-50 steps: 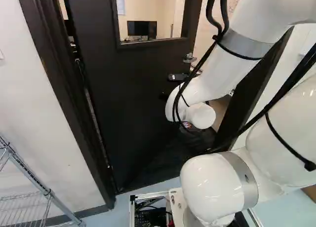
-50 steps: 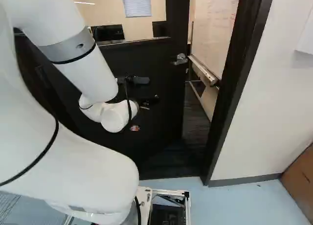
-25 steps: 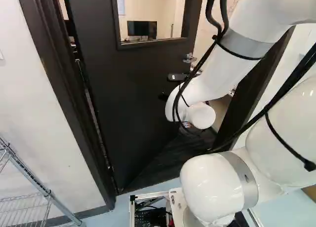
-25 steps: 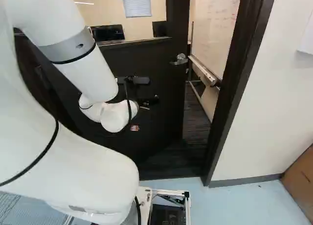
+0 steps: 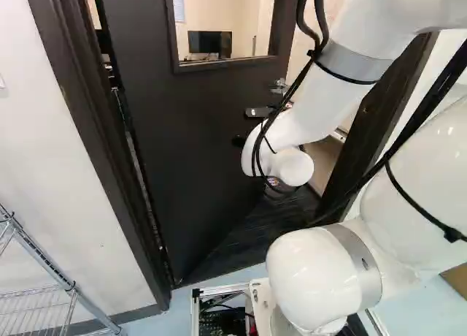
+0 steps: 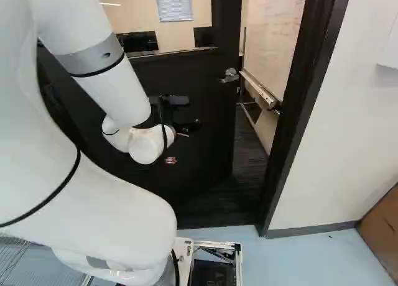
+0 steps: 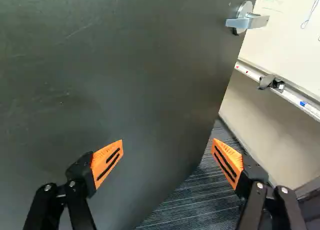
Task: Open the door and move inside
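1. Claw state: your claw (image 7: 167, 147) stands wide, holding nothing.
2. Door position: the door (image 7: 125, 80) is ajar, its face ahead of your claw; the lever handle (image 7: 247, 22) is on that face, near the free edge (image 7: 228, 85).
3. Governing relation: your claw lies below the lever handle and toward the hinge side. The free edge runs downward from the handle; the passage lies beyond it, between handle and door frame (image 6: 297, 112).
4. Next step (judged): press the face below the handle, driving the door inward. Keep contact on the handle's hinge side; past the free edge, a finger could slip off.
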Available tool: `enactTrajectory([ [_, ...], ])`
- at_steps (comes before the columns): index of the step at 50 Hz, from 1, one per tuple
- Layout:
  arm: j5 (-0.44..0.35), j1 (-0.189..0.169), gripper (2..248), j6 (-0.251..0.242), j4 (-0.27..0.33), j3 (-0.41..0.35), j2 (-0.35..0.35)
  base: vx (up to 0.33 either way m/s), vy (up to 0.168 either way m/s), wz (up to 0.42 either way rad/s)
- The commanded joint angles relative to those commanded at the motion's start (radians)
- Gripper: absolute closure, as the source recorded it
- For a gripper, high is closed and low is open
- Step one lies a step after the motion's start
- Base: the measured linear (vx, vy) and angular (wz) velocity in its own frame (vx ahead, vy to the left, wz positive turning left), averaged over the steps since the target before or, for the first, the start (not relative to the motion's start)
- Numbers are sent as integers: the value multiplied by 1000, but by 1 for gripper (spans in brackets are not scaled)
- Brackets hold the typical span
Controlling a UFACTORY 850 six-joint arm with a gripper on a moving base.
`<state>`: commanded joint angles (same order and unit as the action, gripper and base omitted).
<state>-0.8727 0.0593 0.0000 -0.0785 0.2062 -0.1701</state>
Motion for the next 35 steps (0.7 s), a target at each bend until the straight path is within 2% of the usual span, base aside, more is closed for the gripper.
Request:
enactTrajectory([
  [35,0,59,3,0,-83,81,87,0,0,0],
])
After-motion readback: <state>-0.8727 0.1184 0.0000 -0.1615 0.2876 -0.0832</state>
